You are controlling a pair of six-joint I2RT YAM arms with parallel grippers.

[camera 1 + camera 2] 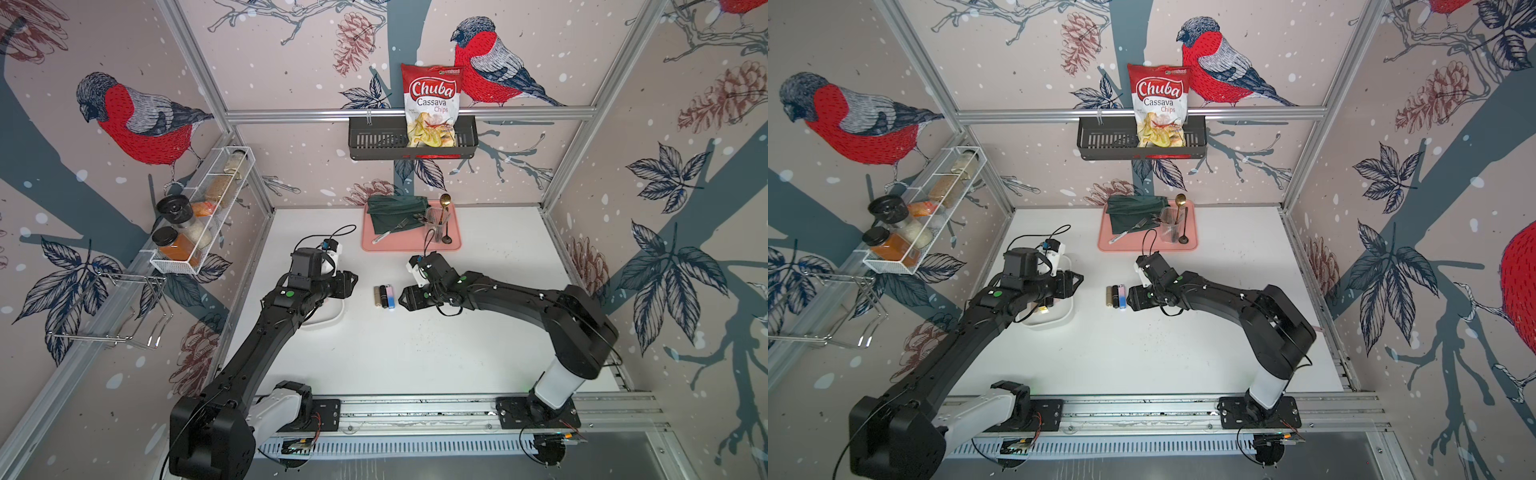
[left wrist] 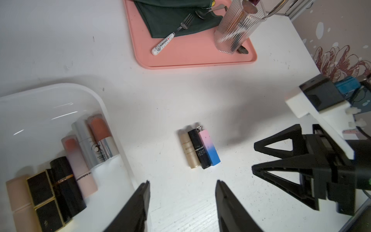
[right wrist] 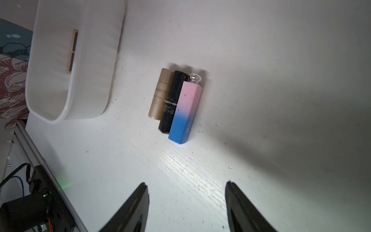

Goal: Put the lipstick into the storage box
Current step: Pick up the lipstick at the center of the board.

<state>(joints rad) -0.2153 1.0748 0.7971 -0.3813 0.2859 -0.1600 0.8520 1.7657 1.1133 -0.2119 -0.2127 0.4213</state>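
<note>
Three lipsticks lie side by side on the white table: a gold one (image 1: 377, 296), a black one (image 1: 383, 296) and a pink-and-blue one (image 1: 390, 296). All three also show in the right wrist view, the pink-and-blue one (image 3: 185, 112) nearest. My right gripper (image 1: 401, 298) (image 3: 185, 183) stands open and empty just right of them. The white storage box (image 1: 1059, 320) (image 2: 104, 104) sits left of them, partly hidden under my left arm. It holds several lipsticks (image 2: 66, 160). My left gripper (image 1: 1077, 281) (image 2: 182, 182) is open and empty over the box's right rim.
A pink tray (image 1: 455, 243) at the back carries a green cloth (image 1: 395, 212), a fork and a ribbed cup (image 1: 436, 222) with spoons. A black wall basket (image 1: 374, 141) holds a chips bag. A wire spice rack (image 1: 199, 216) hangs on the left wall.
</note>
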